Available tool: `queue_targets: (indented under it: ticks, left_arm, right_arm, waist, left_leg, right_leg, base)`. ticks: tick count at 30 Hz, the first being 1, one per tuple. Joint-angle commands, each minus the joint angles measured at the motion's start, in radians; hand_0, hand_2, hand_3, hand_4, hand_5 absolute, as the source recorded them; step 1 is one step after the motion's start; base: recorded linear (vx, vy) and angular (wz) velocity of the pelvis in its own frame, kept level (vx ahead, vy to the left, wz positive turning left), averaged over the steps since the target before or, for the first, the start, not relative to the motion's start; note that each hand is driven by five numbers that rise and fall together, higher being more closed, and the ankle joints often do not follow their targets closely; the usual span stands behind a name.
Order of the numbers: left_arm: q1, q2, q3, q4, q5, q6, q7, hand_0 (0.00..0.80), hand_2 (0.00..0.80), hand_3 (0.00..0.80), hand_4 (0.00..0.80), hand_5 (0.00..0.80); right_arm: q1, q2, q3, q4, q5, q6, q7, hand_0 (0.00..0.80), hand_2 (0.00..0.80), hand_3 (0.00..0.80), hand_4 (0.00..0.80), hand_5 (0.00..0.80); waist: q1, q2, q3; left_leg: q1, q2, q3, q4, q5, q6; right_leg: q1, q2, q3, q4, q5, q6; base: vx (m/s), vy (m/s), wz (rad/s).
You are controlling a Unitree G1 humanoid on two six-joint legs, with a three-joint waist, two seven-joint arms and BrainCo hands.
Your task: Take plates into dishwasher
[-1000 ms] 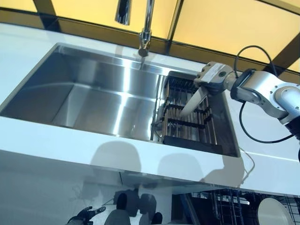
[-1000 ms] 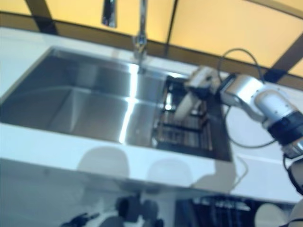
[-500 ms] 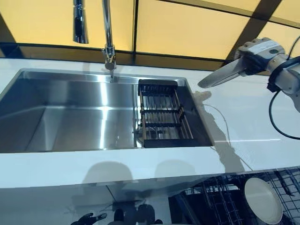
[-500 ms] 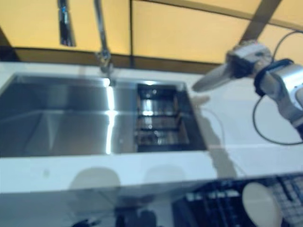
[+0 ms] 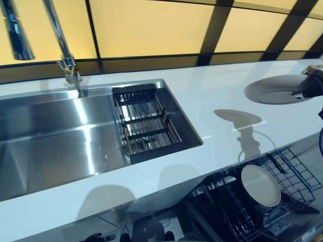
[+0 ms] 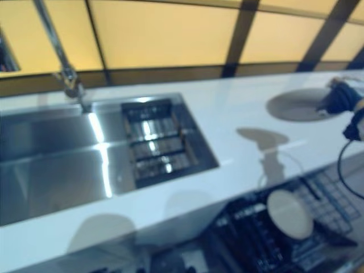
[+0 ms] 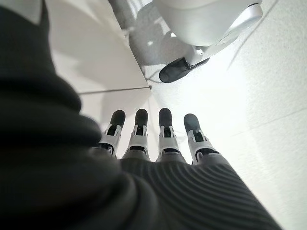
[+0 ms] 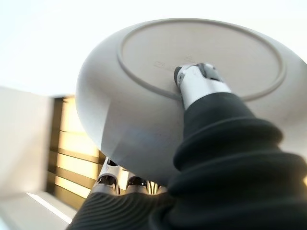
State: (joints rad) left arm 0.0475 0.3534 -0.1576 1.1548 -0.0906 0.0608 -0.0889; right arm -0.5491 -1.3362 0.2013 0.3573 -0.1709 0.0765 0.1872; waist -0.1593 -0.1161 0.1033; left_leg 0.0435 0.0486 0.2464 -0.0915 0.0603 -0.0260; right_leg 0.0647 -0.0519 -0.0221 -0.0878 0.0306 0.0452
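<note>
I see my right hand (image 5: 314, 86) at the far right edge of the head view, above the white worktop (image 5: 222, 96), pinching a grey plate (image 5: 276, 89) by its rim. In the right wrist view the thumb presses on the plate's underside, on the raised foot ring, while the fingers (image 8: 111, 178) show past the plate's far edge, so the hand is clamped on it. The plate is held roughly flat over the worktop, well to the right of the sink (image 5: 45, 141).

My left hand (image 7: 153, 143) shows in its own wrist view and just barely at the bottom edge of the head view, fingers straight and holding nothing, pointing at a pale floor.

Inside the right end of the sink sits a dark wire rack (image 5: 145, 121), with the tap (image 5: 63, 48) behind the basin. Below the worktop's front edge the dishwasher basket (image 5: 252, 201) is pulled out, and a white plate (image 5: 260, 185) already stands tilted in it.
</note>
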Motion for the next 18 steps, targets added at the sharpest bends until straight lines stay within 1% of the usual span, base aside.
queue_targets:
  ticks: [1, 2, 5, 8, 10, 11, 14, 18]
  left_arm:
    - [-0.048, 0.03, -0.04, 0.046, 0.06, 0.002, -0.009, 0.0, 0.0, 0.0, 0.0, 0.0]
    - [-0.052, 0.03, -0.039, 0.046, 0.064, 0.005, -0.009, 0.0, 0.0, 0.0, 0.0, 0.0]
    - [-0.054, 0.027, -0.04, 0.048, 0.079, 0.009, -0.014, 0.0, 0.0, 0.0, 0.0, 0.0]
    - [-0.062, 0.026, -0.044, 0.051, 0.082, 0.013, -0.02, 0.0, 0.0, 0.0, 0.0, 0.0]
    - [-0.064, 0.025, -0.045, 0.052, 0.083, 0.013, -0.023, 0.0, 0.0, 0.0, 0.0, 0.0]
    - [-0.064, 0.025, -0.045, 0.052, 0.083, 0.012, -0.023, 0.0, 0.0, 0.0, 0.0, 0.0]
    - [-0.07, 0.024, -0.048, 0.054, 0.091, 0.013, -0.029, 0.0, 0.0, 0.0, 0.0, 0.0]
    - [-0.076, 0.021, -0.047, 0.054, 0.094, 0.016, -0.034, 0.0, 0.0, 0.0, 0.0, 0.0]
  right_arm:
    - [-0.027, -0.067, -0.102, 0.029, 0.074, 0.034, 0.015, 0.8, 0.8, 0.8, 0.8, 0.8]
    - [0.0, -0.065, -0.123, 0.031, 0.105, 0.05, 0.035, 0.8, 0.8, 0.8, 0.8, 0.8]
    - [0.055, -0.052, -0.174, 0.04, 0.173, 0.071, 0.072, 0.8, 0.8, 0.8, 0.8, 0.8]
    - [0.098, -0.025, -0.215, 0.037, 0.202, 0.09, 0.099, 0.8, 0.8, 0.8, 0.8, 0.8]
    - [0.123, -0.018, -0.233, 0.045, 0.188, 0.078, 0.106, 0.8, 0.8, 0.8, 0.8, 0.8]
    - [0.126, -0.018, -0.235, 0.046, 0.188, 0.075, 0.107, 0.8, 0.8, 0.8, 0.8, 0.8]
    - [0.152, -0.009, -0.257, 0.051, 0.205, 0.069, 0.128, 0.8, 0.8, 0.8, 0.8, 0.8]
    - [0.19, -0.001, -0.279, 0.03, 0.198, 0.068, 0.181, 0.8, 0.8, 0.8, 0.8, 0.8]
  waist:
    - [0.023, -0.012, 0.002]
    - [0.012, -0.012, 0.002]
    - [-0.009, -0.011, 0.003]
    - [-0.028, -0.008, 0.006]
    - [-0.042, -0.003, 0.01]
    - [-0.042, -0.003, 0.01]
    - [-0.065, 0.006, 0.014]
    - [-0.089, 0.013, 0.016]
  left_leg:
    - [0.093, 0.022, 0.006, 0.035, -0.112, 0.01]
    - [0.096, 0.025, 0.019, 0.037, -0.115, 0.009]
    - [0.098, 0.031, 0.044, 0.046, -0.121, 0.007]
    - [0.099, 0.034, 0.066, 0.057, -0.128, 0.006]
    - [0.101, 0.036, 0.082, 0.062, -0.134, 0.006]
    - [0.101, 0.036, 0.084, 0.063, -0.134, 0.006]
    - [0.104, 0.038, 0.105, 0.069, -0.142, 0.004]
    - [0.107, 0.04, 0.121, 0.077, -0.152, 0.005]
  right_leg:
    - [-0.044, -0.036, 0.014, 0.019, 0.072, 0.114]
    - [-0.051, -0.036, 0.021, 0.017, 0.076, 0.116]
    - [-0.062, -0.036, 0.035, 0.013, 0.085, 0.118]
    - [-0.076, -0.036, 0.05, 0.011, 0.093, 0.118]
    - [-0.088, -0.037, 0.058, 0.011, 0.097, 0.118]
    - [-0.089, -0.037, 0.059, 0.01, 0.098, 0.118]
    - [-0.106, -0.036, 0.073, 0.014, 0.101, 0.118]
    - [-0.12, -0.037, 0.085, 0.02, 0.1, 0.115]
  base:
    - [0.004, -0.023, -0.24]
    - [0.005, -0.026, -0.23]
    - [0.011, -0.036, -0.29]
    - [0.01, -0.023, -0.21]
    - [0.0, -0.013, -0.29]
    - [-0.001, -0.018, -0.18]
    - [0.001, -0.018, -0.21]
    - [0.012, -0.009, -0.11]
